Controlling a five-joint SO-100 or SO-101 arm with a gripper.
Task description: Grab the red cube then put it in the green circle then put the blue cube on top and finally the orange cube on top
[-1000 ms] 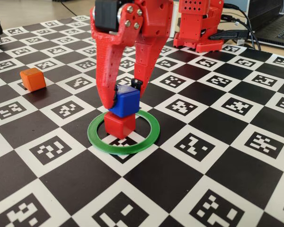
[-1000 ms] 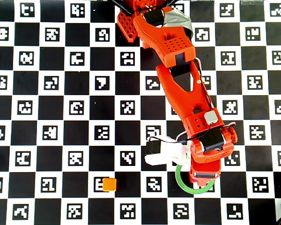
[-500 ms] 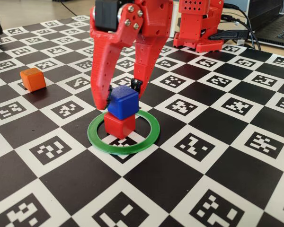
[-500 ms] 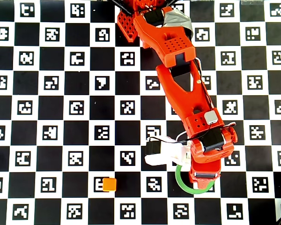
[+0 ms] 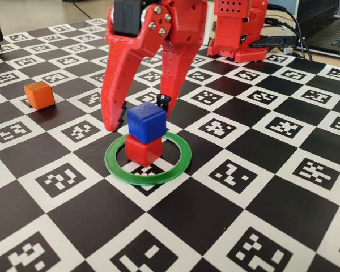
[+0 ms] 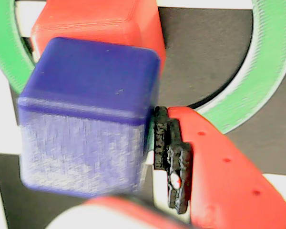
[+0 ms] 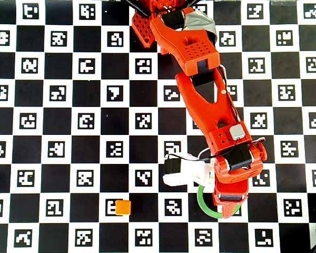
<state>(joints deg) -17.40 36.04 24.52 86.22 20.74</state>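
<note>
In the fixed view the blue cube rests on top of the red cube, slightly twisted against it, inside the green circle. My red gripper hangs over the stack and is open. Its left finger stands clear of the blue cube, and its black-padded right finger sits close behind the cube. The wrist view shows the blue cube up close over the red cube, with the black pad at its right edge and the green circle around them. The orange cube lies alone to the left.
The table is a black-and-white checkerboard mat with printed markers. The arm's red base stands at the back, with cables and a laptop at the back right. From overhead, the arm covers the stack and most of the green circle.
The jaws have opened: the left finger swung away from the blue cube, which now sits free on the red cube. The orange cube has not moved.
</note>
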